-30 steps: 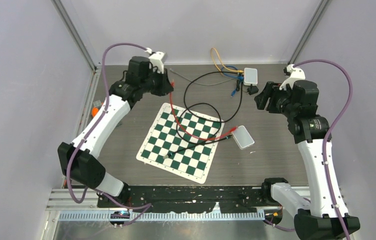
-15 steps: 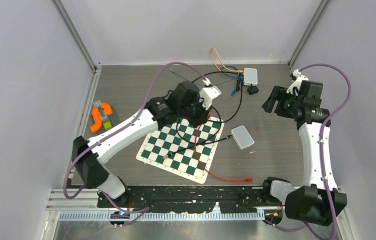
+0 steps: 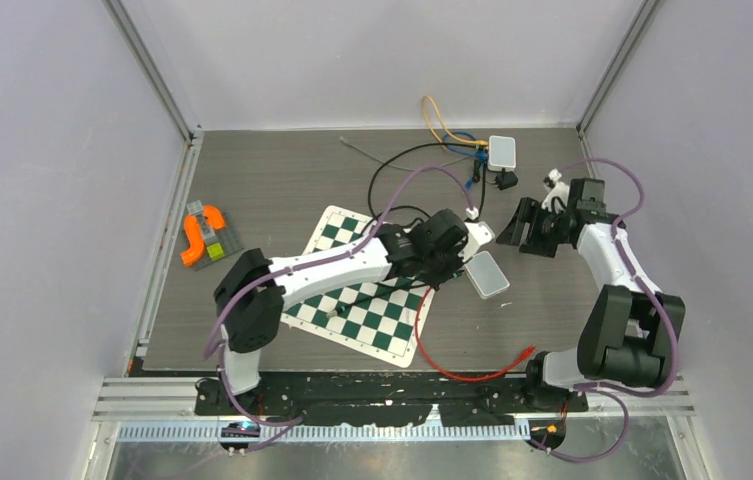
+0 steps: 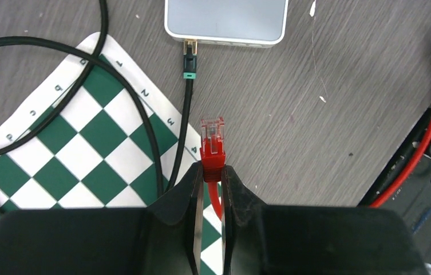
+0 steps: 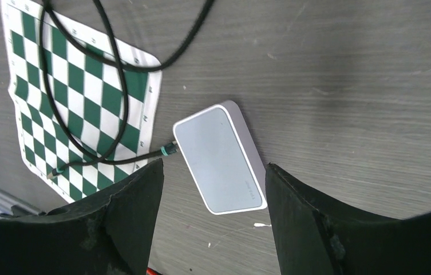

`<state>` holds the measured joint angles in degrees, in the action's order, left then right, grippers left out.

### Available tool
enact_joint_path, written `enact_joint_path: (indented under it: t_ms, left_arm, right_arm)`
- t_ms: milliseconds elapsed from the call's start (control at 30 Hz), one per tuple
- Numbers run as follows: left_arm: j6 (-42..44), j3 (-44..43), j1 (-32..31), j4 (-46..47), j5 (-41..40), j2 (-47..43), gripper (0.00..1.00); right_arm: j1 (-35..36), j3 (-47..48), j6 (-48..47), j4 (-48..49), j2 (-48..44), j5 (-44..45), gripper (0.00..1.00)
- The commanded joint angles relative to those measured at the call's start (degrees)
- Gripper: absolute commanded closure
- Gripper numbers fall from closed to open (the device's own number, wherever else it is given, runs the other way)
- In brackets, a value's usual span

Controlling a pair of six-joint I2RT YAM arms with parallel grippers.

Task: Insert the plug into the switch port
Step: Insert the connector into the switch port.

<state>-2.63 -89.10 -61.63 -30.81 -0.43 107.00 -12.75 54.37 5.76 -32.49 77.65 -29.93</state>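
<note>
The plug (image 4: 213, 137) is a clear-tipped connector with a red boot on the end of a red cable (image 4: 430, 132). The left gripper (image 4: 212, 175) pinches it just behind the tip, its fingers closed almost together on the boot. The plug points at the long side of the switch (image 4: 226, 20) but stops short of it, with bare worktop (image 4: 327, 86) between them. The switch is a flat, pale grey box with rounded corners, lying on the worktop just beside the edge of a green-and-white chequered mat (image 4: 70, 132). One port on the facing side already holds the green-banded connector (image 4: 188, 63) of a black cable (image 4: 161, 154), which sits a little left of the plug's line in the left wrist view and trails back over the mat. The red cable loops across the worktop towards the near edge. The right gripper (image 5: 210, 172) hovers over the switch with its jaws spread wide and nothing between them. Near the far edge lies a second switch (image 3: 501, 152), with yellow and blue cables beside it.
</note>
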Motion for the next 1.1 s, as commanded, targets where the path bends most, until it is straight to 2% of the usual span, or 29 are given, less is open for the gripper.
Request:
enact_joint_path:
  t_ms: [0,267,600,767,1067]
  left_arm:
    - [-0.7,-4.4,-1.0,0.8,-1.3,4.2,1.0]
    - [0.7,-6.2,-3.0,1.2,-4.7,9.6,1.0]
    - [1.6,-7.5,-3.6,1.8,-2.6,13.4,1.0]
    - [2.4,-9.8,-3.7,0.9,-2.1,15.9,1.0]
    - [4.2,-12.3,-4.0,-0.5,-3.6,19.5,1.0]
  right_arm:
    - [-0.2,-1.2,-1.6,3.2,3.9,-2.3,0.28]
    - [-0.1,0.4,-3.7,3.5,10.5,-3.3,0.28]
    - [-0.1,-1.3,-4.6,4.7,16.0,-6.6,0.36]
    - [0.1,-2.4,-4.0,5.7,17.0,-8.3,0.39]
    - [1.8,-2.1,-4.1,6.5,18.5,-7.6,0.39]
